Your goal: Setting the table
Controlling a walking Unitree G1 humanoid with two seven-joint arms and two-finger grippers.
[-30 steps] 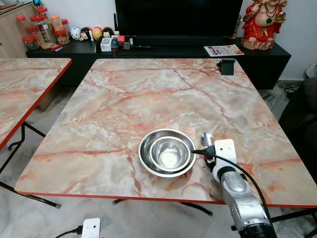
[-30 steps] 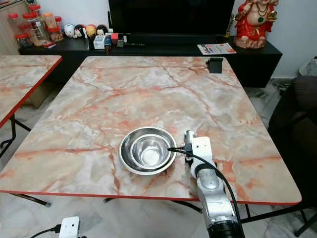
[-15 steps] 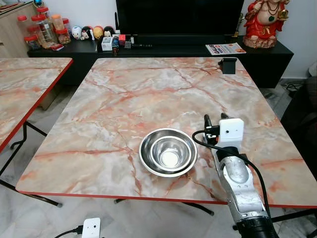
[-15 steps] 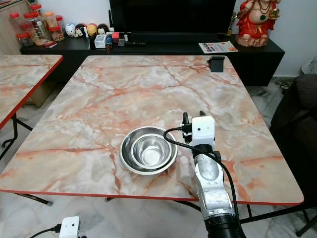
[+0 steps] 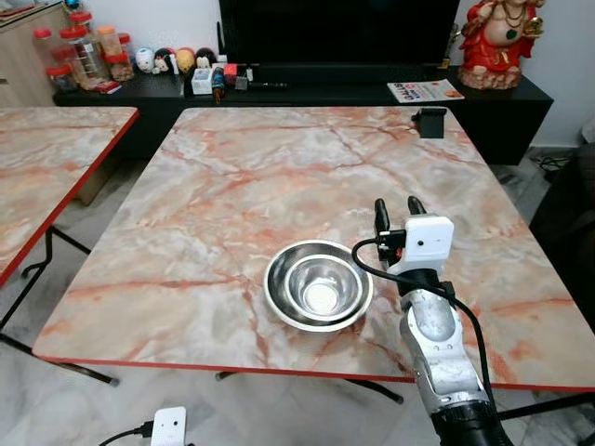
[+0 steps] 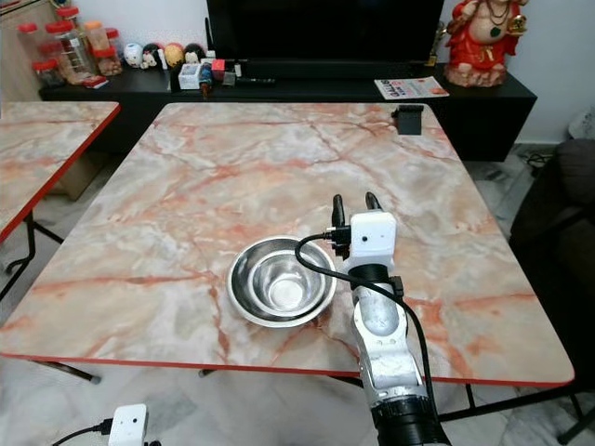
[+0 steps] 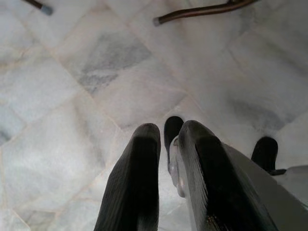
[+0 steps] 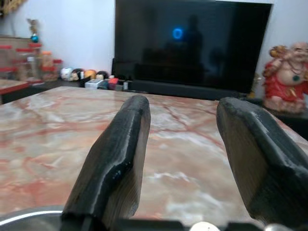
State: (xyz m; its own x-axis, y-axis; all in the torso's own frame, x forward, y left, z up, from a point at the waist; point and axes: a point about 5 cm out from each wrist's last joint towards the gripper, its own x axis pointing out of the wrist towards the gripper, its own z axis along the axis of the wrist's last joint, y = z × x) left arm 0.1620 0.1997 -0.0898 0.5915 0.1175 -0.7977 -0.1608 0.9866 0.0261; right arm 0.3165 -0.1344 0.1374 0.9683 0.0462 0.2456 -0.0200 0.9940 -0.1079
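Note:
A shiny steel bowl (image 5: 319, 285) sits on the marble table (image 5: 279, 167), near its front edge. My right gripper (image 5: 397, 206) hovers above the table just right of the bowl, fingers pointing away from me and open with nothing between them. The right wrist view looks between the two black fingers (image 8: 120, 149) across the tabletop, and the bowl's rim (image 8: 29, 217) shows at the lower corner. My left gripper (image 7: 166, 144) hangs idle over the tiled floor, fingers slightly apart.
A small black object (image 5: 429, 122) stands at the table's far right corner. Behind it is a black TV cabinet (image 5: 502, 102) with a red figurine (image 5: 497, 42) and jars (image 5: 84, 51). A second marble table (image 5: 46, 167) stands left, a dark chair (image 5: 572, 214) right.
My right gripper has risen from the tabletop beside the bowl and now stands higher and farther forward. A silver piece that lay at its fingertips a second ago is out of sight.

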